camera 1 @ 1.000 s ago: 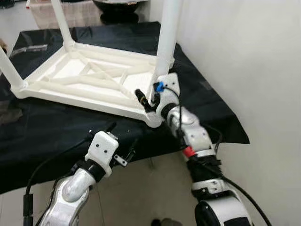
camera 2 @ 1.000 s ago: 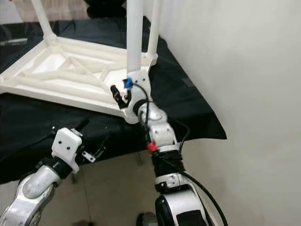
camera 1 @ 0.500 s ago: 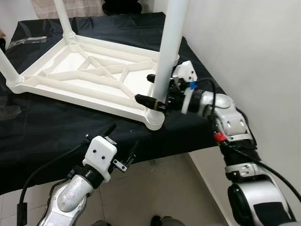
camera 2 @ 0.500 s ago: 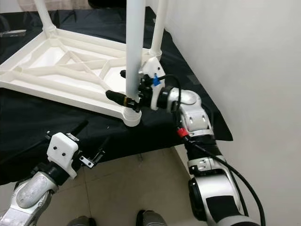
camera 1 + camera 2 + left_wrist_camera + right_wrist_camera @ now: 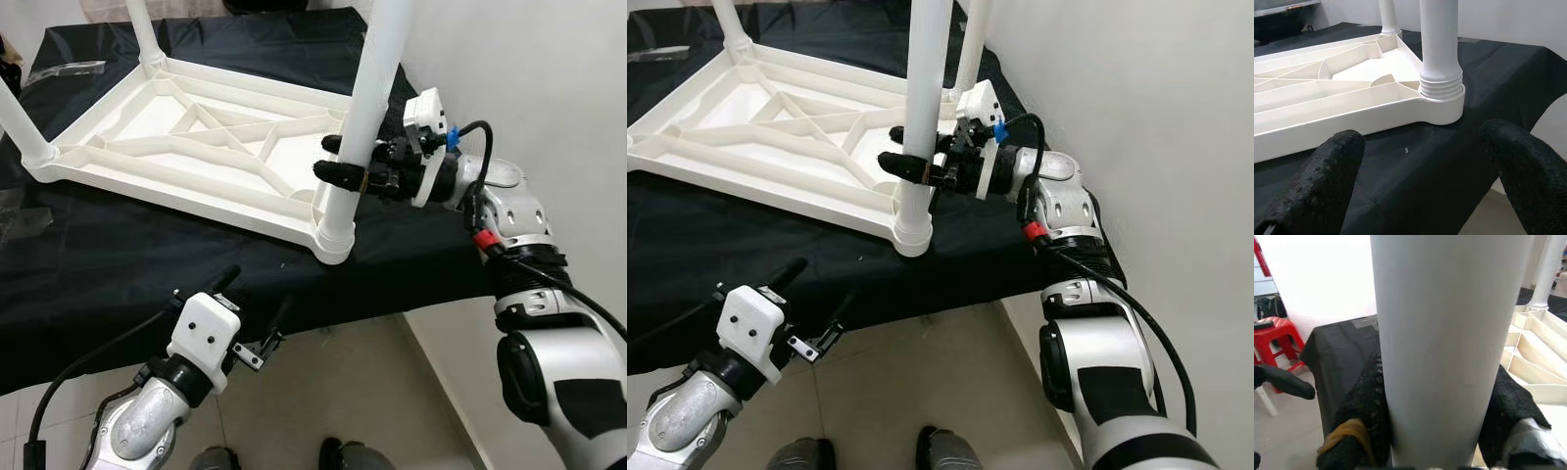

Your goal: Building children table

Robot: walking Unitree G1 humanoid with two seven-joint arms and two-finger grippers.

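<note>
While the right gripper (image 5: 345,171) clamps the near table leg (image 5: 367,117) at centre frame, the upturned tabletop (image 5: 186,147) fills the upper left — stiff, light, smooth plastic, best gripped low. Left gripper (image 5: 257,311) hangs open.

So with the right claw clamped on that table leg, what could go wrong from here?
1. The upside-down white table has its near corner close to the edge of the black-draped surface; a sideways push could slide it off.
2. The right claw grips the leg above its threaded socket, so twisting may tilt it.
</note>
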